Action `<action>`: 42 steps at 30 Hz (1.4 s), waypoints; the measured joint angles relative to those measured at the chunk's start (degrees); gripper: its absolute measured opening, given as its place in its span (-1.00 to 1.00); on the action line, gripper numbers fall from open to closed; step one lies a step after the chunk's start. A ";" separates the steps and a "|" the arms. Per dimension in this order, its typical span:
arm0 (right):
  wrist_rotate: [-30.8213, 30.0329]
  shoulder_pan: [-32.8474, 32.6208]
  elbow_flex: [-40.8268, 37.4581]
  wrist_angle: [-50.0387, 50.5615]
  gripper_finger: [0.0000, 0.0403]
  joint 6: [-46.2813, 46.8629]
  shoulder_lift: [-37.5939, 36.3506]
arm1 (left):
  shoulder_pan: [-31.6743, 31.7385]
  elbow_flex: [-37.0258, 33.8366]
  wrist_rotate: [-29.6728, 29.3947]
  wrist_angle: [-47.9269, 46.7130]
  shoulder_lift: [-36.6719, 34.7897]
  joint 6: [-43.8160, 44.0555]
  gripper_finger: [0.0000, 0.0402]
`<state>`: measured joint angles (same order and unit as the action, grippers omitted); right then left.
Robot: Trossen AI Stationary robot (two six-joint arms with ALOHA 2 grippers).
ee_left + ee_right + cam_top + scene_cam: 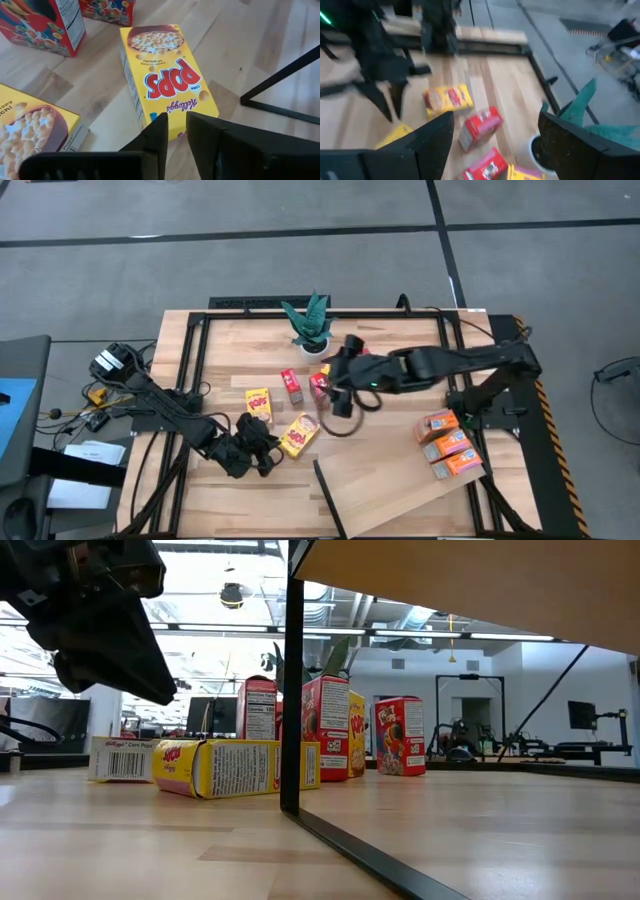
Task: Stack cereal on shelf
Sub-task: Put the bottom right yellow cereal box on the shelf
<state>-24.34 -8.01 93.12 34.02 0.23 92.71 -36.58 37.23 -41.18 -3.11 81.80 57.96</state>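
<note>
Left gripper (175,131) hangs just at the near short end of the flat-lying yellow Corn Pops box (167,80); fingers nearly together, nothing between them. Box's long axis runs straight away from the gripper, so the left arm is the nearer one. Right gripper (492,137) wide apart, empty, over the red cereal boxes (320,383) beside the potted plant (311,325). Shelf (400,490) lies beyond the Pops box from the left gripper, carrying three orange boxes (449,444) at its far edge; other boxes on the desk (230,360)
</note>
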 joint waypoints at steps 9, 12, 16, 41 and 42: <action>12.64 3.59 -0.02 1.15 0.40 0.15 10.94 | 0.03 -0.04 1.55 -3.30 0.00 0.74 -0.96; 14.69 3.74 0.00 0.68 0.40 0.18 13.48 | 0.20 -0.04 2.26 -3.60 0.00 1.30 -0.99; 16.50 3.67 0.01 -0.37 0.40 0.35 15.84 | 0.42 -0.02 3.49 -2.77 0.73 1.24 -1.00; 23.12 3.19 0.00 -0.83 -0.95 0.92 19.32 | 4.33 -3.56 7.48 20.86 13.83 2.14 -1.00; 23.12 3.17 0.00 -0.95 -0.94 0.74 19.32 | 4.52 -3.57 7.38 20.79 14.10 2.23 -1.00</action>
<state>-1.21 -4.84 93.12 33.07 0.97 112.03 -32.06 33.66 -33.80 17.67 95.90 60.19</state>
